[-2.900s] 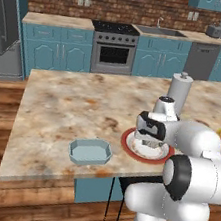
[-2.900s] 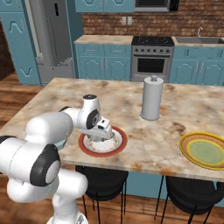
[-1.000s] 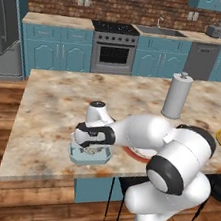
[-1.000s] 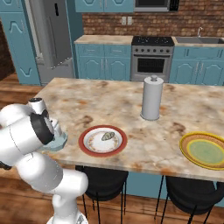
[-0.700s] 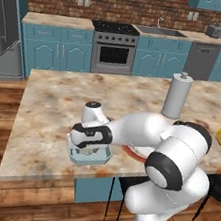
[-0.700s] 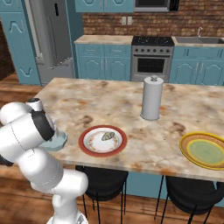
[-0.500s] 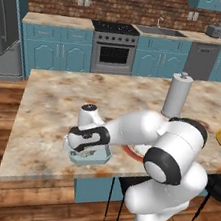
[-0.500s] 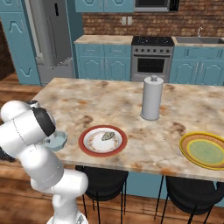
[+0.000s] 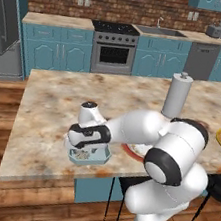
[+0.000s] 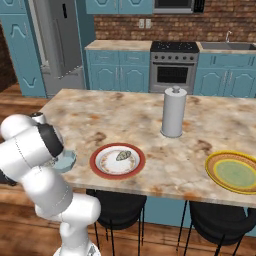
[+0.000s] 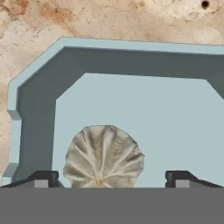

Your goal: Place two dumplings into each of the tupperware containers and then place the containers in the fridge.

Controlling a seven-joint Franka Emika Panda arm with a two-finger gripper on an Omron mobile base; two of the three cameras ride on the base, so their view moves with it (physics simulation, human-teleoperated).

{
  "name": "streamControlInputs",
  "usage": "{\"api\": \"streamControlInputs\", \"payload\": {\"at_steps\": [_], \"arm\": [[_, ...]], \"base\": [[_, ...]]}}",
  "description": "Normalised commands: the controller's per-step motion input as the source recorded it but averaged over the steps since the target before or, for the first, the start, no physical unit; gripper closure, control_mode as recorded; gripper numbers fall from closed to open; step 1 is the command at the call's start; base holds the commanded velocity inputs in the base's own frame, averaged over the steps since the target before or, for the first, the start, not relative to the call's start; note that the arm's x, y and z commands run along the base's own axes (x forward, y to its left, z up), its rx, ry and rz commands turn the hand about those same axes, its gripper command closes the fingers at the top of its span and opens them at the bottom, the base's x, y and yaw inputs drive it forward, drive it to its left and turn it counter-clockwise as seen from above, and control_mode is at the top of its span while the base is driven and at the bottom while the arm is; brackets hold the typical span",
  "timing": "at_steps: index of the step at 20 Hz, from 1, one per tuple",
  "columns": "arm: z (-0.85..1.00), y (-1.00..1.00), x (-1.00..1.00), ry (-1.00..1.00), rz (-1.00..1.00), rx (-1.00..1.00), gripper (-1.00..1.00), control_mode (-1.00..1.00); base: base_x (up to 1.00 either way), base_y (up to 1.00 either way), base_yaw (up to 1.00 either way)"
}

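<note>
You've got one dumpling (image 11: 103, 156) lying flat on the floor of the pale blue tupperware container (image 11: 35, 70), crimped pleats fanning from a pinch that points toward the gripper in hand view; it's near round, no clear long axis. Container sits w/ its long side running along the counter's near edge, close to that edge, clipped corners showing. A second dumpling (image 10: 123, 155) lies on the red-rimmed plate (image 10: 98, 170), just right of the container.

Surface is a marbled beige island counter (image 9: 53, 103); grey canister (image 9: 176, 96) upright further back, yellow plate (image 10: 234, 173) at the right end. Behind: teal cabinets, stove (image 9: 115, 47), steel fridge (image 10: 62, 40) at left.

Arm reaches left and low, wrist bent, gripper (image 9: 85, 148) pointing down right over the container. Finger tips (image 11: 43, 179) stand wide apart, either side of the dumpling, gripping nothing.
</note>
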Motion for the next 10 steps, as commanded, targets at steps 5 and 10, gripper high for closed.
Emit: {"api": "streamControlInputs", "payload": {"at_steps": [5,10], "arm": [[0.48,-0.49,-0.03,0.05,-0.06,0.00,-1.00,-1.00],[0.24,-0.98,-0.02,0.06,-0.16,0.00,-1.00,-1.00]], "base": [[0.00,0.00,0.00],[0.00,0.00,0.00]]}}
